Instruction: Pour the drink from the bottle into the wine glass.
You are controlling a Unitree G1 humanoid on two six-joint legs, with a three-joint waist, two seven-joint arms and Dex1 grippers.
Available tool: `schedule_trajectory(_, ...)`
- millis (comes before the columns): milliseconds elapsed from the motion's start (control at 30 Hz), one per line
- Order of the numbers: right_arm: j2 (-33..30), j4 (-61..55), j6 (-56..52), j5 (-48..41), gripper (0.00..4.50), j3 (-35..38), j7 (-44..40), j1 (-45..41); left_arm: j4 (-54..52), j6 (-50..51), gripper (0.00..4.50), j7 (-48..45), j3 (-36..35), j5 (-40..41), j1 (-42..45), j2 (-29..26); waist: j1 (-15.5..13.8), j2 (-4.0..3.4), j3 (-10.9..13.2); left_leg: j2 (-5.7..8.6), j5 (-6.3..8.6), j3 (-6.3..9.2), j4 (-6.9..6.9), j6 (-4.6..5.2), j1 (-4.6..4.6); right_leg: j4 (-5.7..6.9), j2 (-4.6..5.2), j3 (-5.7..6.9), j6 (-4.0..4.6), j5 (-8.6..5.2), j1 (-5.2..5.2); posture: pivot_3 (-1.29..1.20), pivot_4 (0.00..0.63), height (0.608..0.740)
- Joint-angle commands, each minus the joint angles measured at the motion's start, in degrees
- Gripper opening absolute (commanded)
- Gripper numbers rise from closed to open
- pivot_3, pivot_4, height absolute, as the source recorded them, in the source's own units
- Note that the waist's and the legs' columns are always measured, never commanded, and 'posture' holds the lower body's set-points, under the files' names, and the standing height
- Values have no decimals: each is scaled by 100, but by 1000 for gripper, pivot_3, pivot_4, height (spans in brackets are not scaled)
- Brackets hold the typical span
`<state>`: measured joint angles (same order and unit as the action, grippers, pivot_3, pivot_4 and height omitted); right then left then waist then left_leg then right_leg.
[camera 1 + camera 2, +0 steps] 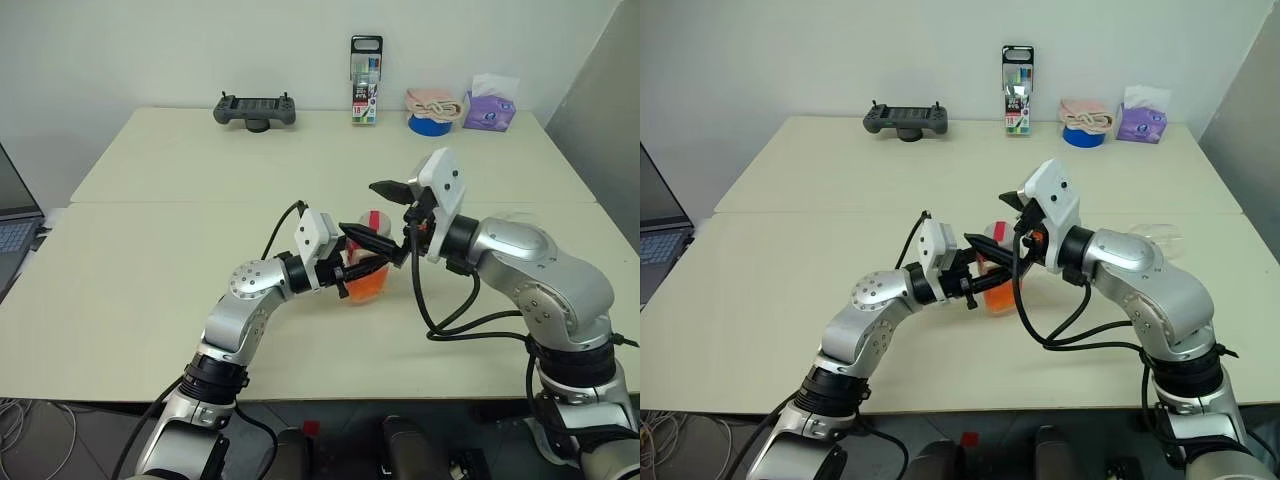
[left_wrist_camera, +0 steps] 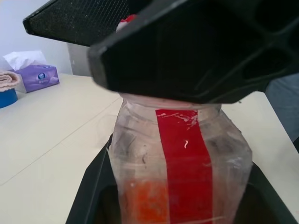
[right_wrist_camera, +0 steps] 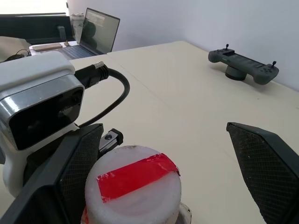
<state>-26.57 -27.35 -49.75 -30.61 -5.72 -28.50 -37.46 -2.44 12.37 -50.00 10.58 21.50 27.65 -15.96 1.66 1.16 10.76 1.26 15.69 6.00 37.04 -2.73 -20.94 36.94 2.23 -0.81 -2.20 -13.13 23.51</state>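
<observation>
Left wrist view: the clear bottle (image 2: 180, 163), red-striped and holding orange drink (image 2: 147, 200), is gripped by the left tool (image 1: 352, 266) above the worktop (image 1: 150, 280). The right tool (image 3: 154, 182), spread wide, straddles its white, red-taped cap (image 3: 133, 186).

Little can be read. The tall clear marker pack with a black hanger top (image 1: 365, 80), standing at the far edge of the pale bench (image 1: 150, 250), carries a red patch near its foot with white figures that look like "18"; the rest of its label print is too small to make out. The purple tissue box (image 2: 38, 77) shows a small round blue emblem, its lettering illegible.
</observation>
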Motion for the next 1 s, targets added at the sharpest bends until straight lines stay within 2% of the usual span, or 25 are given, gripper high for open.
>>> schedule_trajectory(33,-67,-99,113,105,4500,209,85,-97,-213,-79,1691,-19,-108,51,76,1,0,0,0,0,0,1,0,0,0,0,0,1,0,0,0,0,150,740)
schedule_trajectory(267,-417,-459,-42,-187,4500,417,-213,309,-186,-102,1691,-40,-87,33,86,-19,-2,0,0,0,0,1,0,0,-2,-1,0,1,-2,-1,0,0,150,740)
schedule_trajectory(800,-783,-950,-150,-964,4500,652,-637,763,-171,-143,1691,-92,-56,-32,47,-47,3,0,0,-1,0,0,0,0,0,1,-2,1,-8,-5,0,0,150,740)
schedule_trajectory(1000,-365,-1070,-308,-1061,4500,685,40,646,-154,-158,1691,-96,-83,-32,38,-70,4,0,0,-1,0,0,1,0,1,2,-2,1,-8,-5,0,0,150,740)
